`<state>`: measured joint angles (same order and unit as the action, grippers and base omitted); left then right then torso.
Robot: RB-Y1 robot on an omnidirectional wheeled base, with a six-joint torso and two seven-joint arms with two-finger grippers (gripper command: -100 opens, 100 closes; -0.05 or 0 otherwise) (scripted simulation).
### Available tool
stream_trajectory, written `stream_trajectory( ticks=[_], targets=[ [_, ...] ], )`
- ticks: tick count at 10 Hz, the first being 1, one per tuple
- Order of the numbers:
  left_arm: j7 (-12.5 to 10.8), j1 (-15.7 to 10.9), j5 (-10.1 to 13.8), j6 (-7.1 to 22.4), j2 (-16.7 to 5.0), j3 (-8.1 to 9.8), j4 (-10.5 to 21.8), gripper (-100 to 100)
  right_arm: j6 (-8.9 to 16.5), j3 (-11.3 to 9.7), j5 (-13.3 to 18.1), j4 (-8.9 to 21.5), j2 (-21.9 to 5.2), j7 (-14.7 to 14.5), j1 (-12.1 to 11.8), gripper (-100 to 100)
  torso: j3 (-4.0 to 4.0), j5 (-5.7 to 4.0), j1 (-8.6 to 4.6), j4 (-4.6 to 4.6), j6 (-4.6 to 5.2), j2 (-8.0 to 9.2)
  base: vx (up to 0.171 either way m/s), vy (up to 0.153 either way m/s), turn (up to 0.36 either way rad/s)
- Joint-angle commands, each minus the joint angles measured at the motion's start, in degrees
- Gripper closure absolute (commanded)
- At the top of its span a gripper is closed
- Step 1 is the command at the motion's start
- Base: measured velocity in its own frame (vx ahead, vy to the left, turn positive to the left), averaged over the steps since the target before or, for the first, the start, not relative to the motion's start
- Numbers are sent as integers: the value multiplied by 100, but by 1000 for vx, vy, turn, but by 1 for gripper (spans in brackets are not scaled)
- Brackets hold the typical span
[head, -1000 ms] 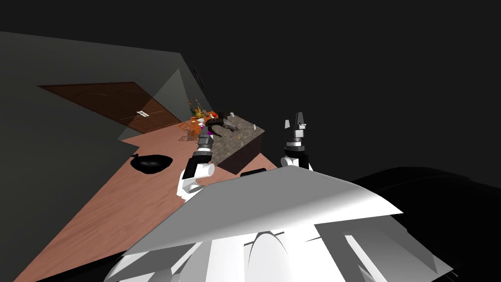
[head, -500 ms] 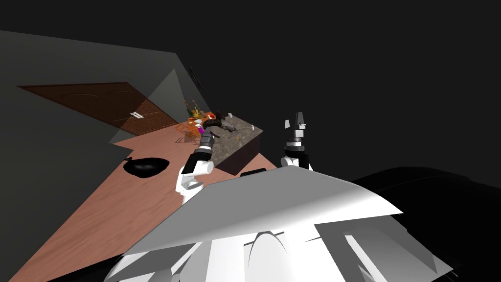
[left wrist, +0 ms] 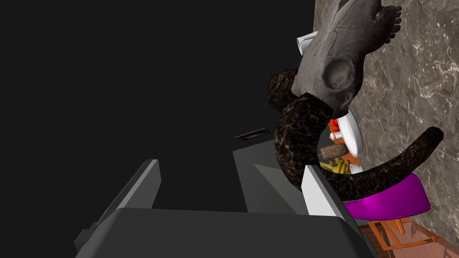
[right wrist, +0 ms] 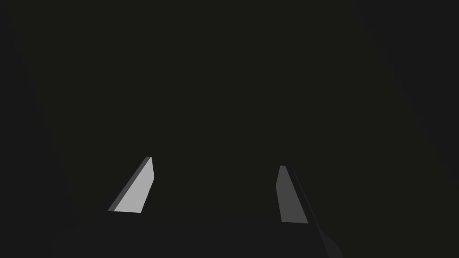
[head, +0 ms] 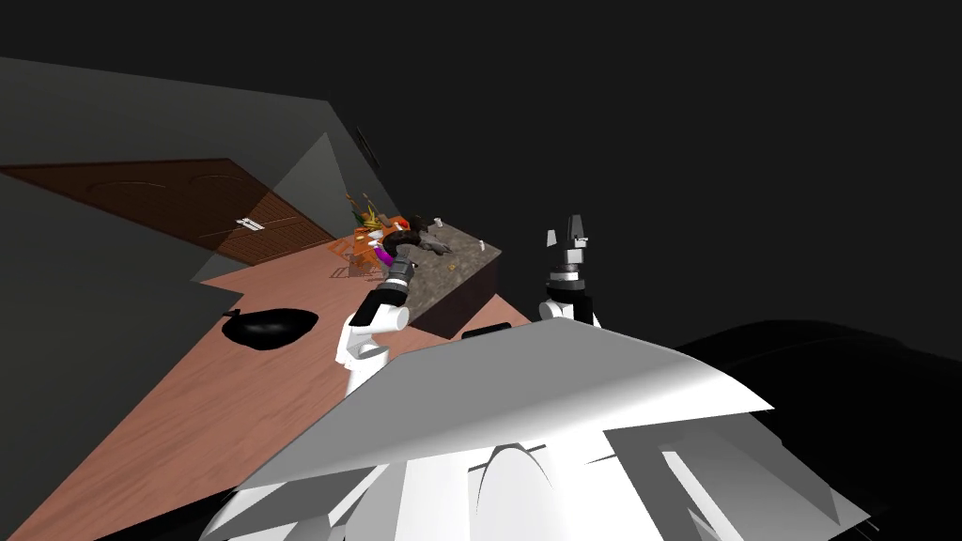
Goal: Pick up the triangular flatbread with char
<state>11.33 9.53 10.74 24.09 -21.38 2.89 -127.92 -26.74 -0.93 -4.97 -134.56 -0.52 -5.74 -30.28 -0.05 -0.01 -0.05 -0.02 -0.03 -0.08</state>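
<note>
- Left pincer (left wrist: 231, 190) has its blades apart with nothing between them. It is up by the horned skull (left wrist: 340, 58), and one dark horn curves just past a blade, above the purple bowl (left wrist: 390, 201).
- Right pincer (right wrist: 213, 192) is spread and empty too. In the head view it is raised a little right of centre, well apart from the bench (head: 467, 278).
- Nothing is in hand, so by my reckoning the pick is barely begun: only the reach towards the bench has been made. I have yet to move over to the target, come down on it, close and lift.
- As best I can judge, the flatbread (head: 452, 267) is the small tan speck on the marbled top, just left of centre in the head view. It lies between the skull and the bench's near edge, clear of both pincers.
- It is too small for me to make out the three corners or the char (only a pale orange-tan dot against the grey-brown stone).
- It looks to lie flat on the top, so I expect my blades will have to catch it by its edges.
</note>
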Motion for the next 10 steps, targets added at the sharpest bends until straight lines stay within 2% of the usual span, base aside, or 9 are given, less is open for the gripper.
stream_trajectory(
  ticks=[1,2,4,7,8,9,10],
  targets=[
    [25,-108,32,286,-113,-31,95,-100,0,0,0,0,0,0,0,0,0,0,0,0,0,0,30,-22,-74],
    [25,-108,32,377,-113,-31,95,-100,0,0,0,0,0,0,0,0,-2,0,-2,-1,1,-3,23,-20,-39],
    [45,-262,95,789,-327,-105,266,-100,0,0,0,0,0,0,0,0,-3,-1,-3,-1,1,-5,46,-33,-113],
    [49,-330,125,1194,-435,-152,360,-100,0,0,0,0,0,0,0,0,-7,-2,-10,-3,1,-13,47,-33,-48],
    [50,-392,155,1431,-543,-205,456,-100,0,0,0,0,0,0,0,0,-6,-1,-5,-3,-1,-10,52,-19,-98],
    [50,-392,155,1453,-543,-205,456,-100,0,0,0,0,0,0,0,0,-7,0,-3,-3,1,-12,40,-16,-37],
    [48,-448,183,1696,-649,-262,555,-100,0,0,0,0,0,0,0,0,-5,0,-1,-2,-1,-8,45,-31,-64]
  ],
)
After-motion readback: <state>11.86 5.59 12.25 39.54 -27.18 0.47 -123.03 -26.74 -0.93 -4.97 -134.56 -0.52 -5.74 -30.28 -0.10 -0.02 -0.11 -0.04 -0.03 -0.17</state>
